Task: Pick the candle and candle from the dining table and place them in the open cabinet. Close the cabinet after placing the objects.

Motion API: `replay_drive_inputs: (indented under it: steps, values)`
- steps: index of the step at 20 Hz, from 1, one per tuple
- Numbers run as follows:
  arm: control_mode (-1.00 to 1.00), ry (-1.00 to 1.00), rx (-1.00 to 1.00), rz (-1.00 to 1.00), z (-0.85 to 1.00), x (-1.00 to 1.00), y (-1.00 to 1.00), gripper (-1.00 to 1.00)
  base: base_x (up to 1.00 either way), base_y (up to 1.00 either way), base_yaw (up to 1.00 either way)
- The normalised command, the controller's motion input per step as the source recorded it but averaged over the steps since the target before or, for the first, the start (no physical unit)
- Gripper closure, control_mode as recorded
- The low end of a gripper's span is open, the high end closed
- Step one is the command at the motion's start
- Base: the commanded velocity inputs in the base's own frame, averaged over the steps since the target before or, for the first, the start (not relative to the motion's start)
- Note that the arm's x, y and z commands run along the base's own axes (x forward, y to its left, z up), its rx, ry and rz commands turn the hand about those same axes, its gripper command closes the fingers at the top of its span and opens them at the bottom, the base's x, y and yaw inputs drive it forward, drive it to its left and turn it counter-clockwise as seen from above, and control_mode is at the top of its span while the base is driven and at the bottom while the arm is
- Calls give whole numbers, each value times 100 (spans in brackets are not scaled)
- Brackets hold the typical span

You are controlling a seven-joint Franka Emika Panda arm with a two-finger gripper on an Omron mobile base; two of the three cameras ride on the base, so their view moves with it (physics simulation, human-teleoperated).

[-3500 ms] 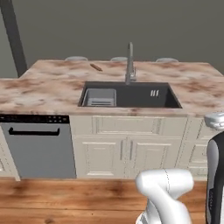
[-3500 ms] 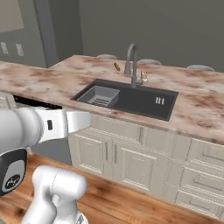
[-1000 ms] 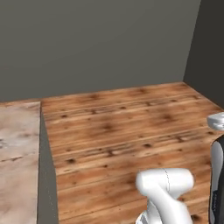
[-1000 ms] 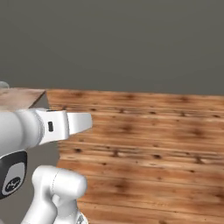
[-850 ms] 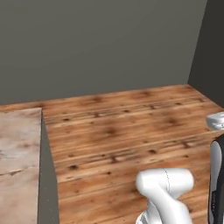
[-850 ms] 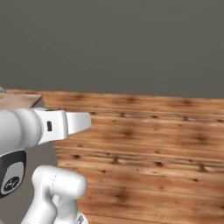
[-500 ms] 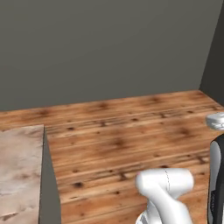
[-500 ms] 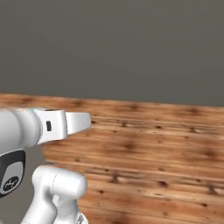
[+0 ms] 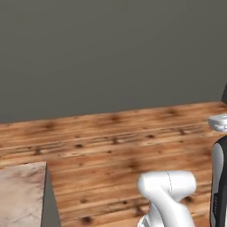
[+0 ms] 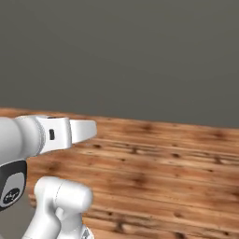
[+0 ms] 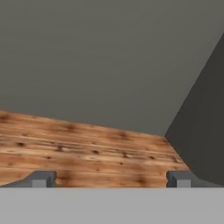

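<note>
My gripper (image 11: 110, 179) is open, its two dark fingertips (image 11: 41, 178) standing far apart with nothing between them; beyond them I see wooden floor and a grey wall. A corner of the dining table (image 9: 20, 195), with its pink-brown marbled top, shows at the lower left of the left base view. The candles and the cabinet are out of view.
Brown plank floor (image 9: 119, 150) runs up to a plain grey wall (image 10: 140, 56). In the hand view a darker wall (image 11: 203, 131) meets the grey one at a corner on the right. My white arm (image 10: 46, 135) reaches across the lower left of the right base view.
The whole picture has shifted as the base turned: the sink counter has slid out to the left, leaving one corner, and floor and wall have come in. The gripper stays open.
</note>
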Motion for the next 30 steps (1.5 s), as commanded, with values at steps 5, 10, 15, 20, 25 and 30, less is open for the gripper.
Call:
replay_drive_inputs:
  steps: [5, 10, 15, 20, 25, 30]
  values:
    - [100, 0, 0, 0, 0, 0, 0, -100, 100, 1, 11]
    - [100, 0, 0, 0, 0, 0, 0, -100, 100, 0, 12]
    - [100, 0, 0, 0, 0, 0, 0, -100, 100, 0, 13]
    - [100, 0, 0, 0, 0, 0, 0, -100, 100, 0, 21]
    - [100, 0, 0, 0, 0, 0, 0, -100, 86, -7, 71]
    - [100, 0, 0, 0, 0, 0, 0, -100, 33, -4, 89]
